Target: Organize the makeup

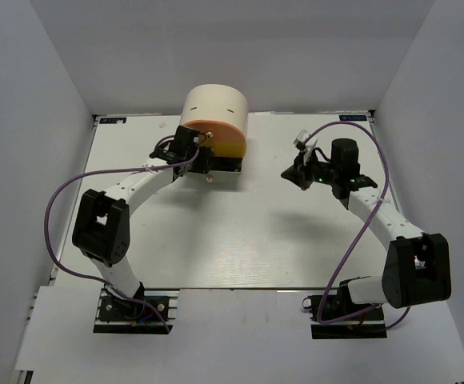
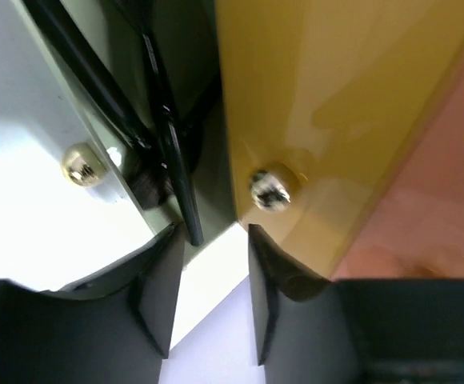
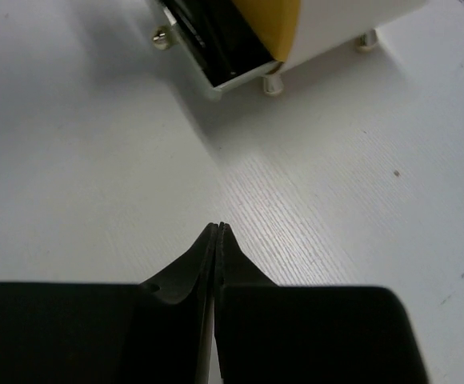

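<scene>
My left pincer (image 2: 212, 238) stands released at the front of the round cream box (image 1: 214, 108). Its fingers are parted with nothing between them, just below the small metal knob (image 2: 270, 190) on the yellow drawer front (image 2: 320, 104). Beside that, the pale bottom drawer (image 3: 190, 62) is pulled out. The makeup I can see, black brushes (image 2: 170, 152) including one thin stick, lies inside it. I cannot make out any other cosmetics from these views. My right pincer (image 3: 218, 230) is clenched tight on nothing, fingertips pressed together. It hangs over bare white counter (image 1: 240, 232) on the right side, well apart from the box and its open drawer.
</scene>
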### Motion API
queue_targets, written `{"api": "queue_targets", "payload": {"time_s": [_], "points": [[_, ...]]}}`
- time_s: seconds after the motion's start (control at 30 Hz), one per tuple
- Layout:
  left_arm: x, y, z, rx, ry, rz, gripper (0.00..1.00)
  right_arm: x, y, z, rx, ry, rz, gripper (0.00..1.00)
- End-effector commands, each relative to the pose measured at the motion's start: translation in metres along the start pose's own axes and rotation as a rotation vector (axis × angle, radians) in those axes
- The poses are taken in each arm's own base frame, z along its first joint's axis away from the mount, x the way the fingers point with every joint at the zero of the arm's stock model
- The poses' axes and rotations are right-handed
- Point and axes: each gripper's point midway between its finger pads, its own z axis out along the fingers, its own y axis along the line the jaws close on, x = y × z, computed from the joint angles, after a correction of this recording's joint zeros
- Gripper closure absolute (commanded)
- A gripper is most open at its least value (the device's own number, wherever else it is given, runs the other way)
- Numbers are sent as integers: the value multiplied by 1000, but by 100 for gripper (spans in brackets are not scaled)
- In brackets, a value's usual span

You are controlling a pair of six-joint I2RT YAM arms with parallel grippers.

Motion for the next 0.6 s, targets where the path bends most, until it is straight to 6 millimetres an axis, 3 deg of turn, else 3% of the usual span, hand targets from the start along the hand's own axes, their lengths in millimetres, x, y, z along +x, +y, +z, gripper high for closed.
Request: {"api": "queue_targets", "payload": {"time_s": [0.0, 0.03, 0.1, 0.13, 0.2, 0.23, 0.27, 0.3, 0.33, 0.37, 0.4, 0.43, 0.47, 0.5, 0.53, 0.57], "points": [[1, -38, -46, 150, 18, 30, 68, -9, 40, -7, -238, -50, -126, 100], [1, -41, -60, 182, 23, 64, 77, -12, 44, -8, -284, -72, -248, 100], [0, -43, -77, 223, 25, 110, 91, -2, 69, -12, -428, -82, -281, 100], [-6, -40, -93, 264, 20, 172, 93, -9, 70, -13, -451, -97, -333, 100], [-10, -36, -108, 317, 23, 234, 93, 4, 79, -6, -531, -63, -359, 100], [-14, -19, -121, 343, 13, 309, 92, -9, 79, -2, -547, -69, -405, 100], [-17, -16, -129, 378, -5, 346, 88, 4, 86, 5, -603, -34, -406, 100], [-20, -7, -136, 390, -16, 394, 74, 3, 85, 10, -615, -25, -423, 100], [-25, 23, -129, 346, -25, 451, 64, -7, 88, 19, -632, -30, -464, 100], [-32, 35, -148, 354, -44, 450, 54, 2, 93, 31, -652, 12, -461, 100], [-36, 47, -152, 344, -53, 459, 39, 0, 96, 44, -656, 16, -500, 100], [-41, 71, -150, 307, -57, 464, 33, 3, 94, 56, -651, 37, -509, 100], [-48, 76, -167, 341, -84, 451, 29, 7, 89, 66, -616, 86, -503, 100], [-52, 91, -171, 315, -91, 453, 26, 7, 101, 80, -631, 102, -517, 100], [-55, 100, -174, 308, -97, 446, 22, 14, 96, 97, -617, 124, -510, 100], [-60, 107, -187, 341, -112, 427, 20, 4, 85, 109, -568, 143, -534, 100]]}}
